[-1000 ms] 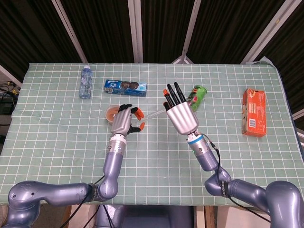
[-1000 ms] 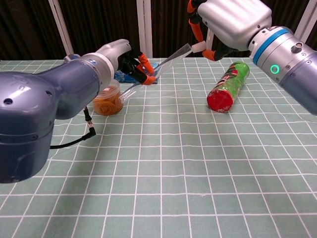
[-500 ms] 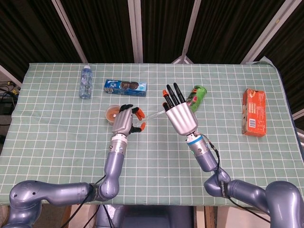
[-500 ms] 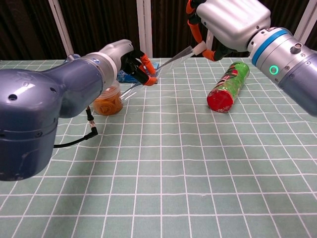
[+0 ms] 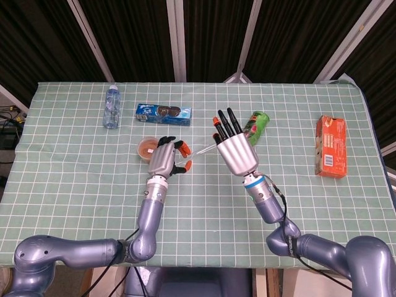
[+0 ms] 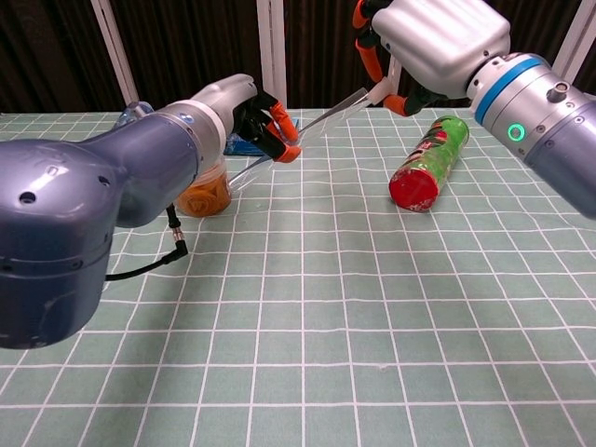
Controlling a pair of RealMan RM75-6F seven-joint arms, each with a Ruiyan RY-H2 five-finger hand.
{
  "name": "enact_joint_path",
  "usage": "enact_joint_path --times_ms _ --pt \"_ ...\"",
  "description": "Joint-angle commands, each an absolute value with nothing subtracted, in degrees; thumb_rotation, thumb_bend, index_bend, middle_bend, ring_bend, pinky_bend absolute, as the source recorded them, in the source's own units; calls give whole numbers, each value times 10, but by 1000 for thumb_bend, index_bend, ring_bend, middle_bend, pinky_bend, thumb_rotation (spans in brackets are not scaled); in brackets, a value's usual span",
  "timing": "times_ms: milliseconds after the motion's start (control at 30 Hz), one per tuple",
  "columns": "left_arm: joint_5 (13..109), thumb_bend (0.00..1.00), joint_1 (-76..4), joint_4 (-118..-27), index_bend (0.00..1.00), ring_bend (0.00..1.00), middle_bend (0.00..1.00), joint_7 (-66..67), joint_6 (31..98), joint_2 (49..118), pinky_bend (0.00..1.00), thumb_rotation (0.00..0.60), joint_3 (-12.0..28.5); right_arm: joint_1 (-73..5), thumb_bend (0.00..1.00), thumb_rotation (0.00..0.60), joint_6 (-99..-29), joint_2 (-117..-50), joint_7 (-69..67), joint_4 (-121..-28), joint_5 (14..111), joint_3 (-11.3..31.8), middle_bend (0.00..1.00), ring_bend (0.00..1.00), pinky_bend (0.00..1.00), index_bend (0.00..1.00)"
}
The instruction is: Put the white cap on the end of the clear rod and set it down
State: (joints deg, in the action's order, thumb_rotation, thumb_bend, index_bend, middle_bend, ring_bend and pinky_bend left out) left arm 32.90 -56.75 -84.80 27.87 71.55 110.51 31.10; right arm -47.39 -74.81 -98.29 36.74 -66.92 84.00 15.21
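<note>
The clear rod (image 6: 321, 116) slants in the air between my two hands above the table's middle, faintly visible as rod (image 5: 201, 150) in the head view. My left hand (image 6: 244, 119) grips its lower end with orange-tipped fingers curled around it; the same left hand (image 5: 165, 157) shows in the head view. My right hand (image 6: 438, 47) pinches the white cap (image 6: 380, 90) at the rod's upper end, the other fingers spread upward. The right hand (image 5: 234, 146) hides the cap in the head view. I cannot tell how far the cap sits over the rod's tip.
An orange-filled cup (image 6: 204, 191) stands just behind my left hand. A green can with a red lid (image 6: 428, 163) lies right of centre. Far back sit a water bottle (image 5: 111, 106) and a blue packet (image 5: 163, 113). An orange box (image 5: 331, 146) lies far right.
My left hand has shifted slightly right with the rod, bringing the rod's tip closer into the cap. The right hand has barely moved.
</note>
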Motion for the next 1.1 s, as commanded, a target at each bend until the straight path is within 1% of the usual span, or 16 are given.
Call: enact_joint_path --times_ms 33,667,1100 --pt "330 639 -568 -848 584 132 497 279 716 1106 0 600 311 -474 358 600 -748 -982 368 -670 841 152 228 48 0 591" --pt "350 641 -567 -850 584 132 497 276 722 1111 0 600 305 -470 358 600 -749 -974 371 -679 837 154 228 48 0 591" --pt "358 642 -569 -842 584 132 497 272 723 1117 0 600 308 -469 359 600 -751 -970 370 -689 839 153 228 48 0 590"
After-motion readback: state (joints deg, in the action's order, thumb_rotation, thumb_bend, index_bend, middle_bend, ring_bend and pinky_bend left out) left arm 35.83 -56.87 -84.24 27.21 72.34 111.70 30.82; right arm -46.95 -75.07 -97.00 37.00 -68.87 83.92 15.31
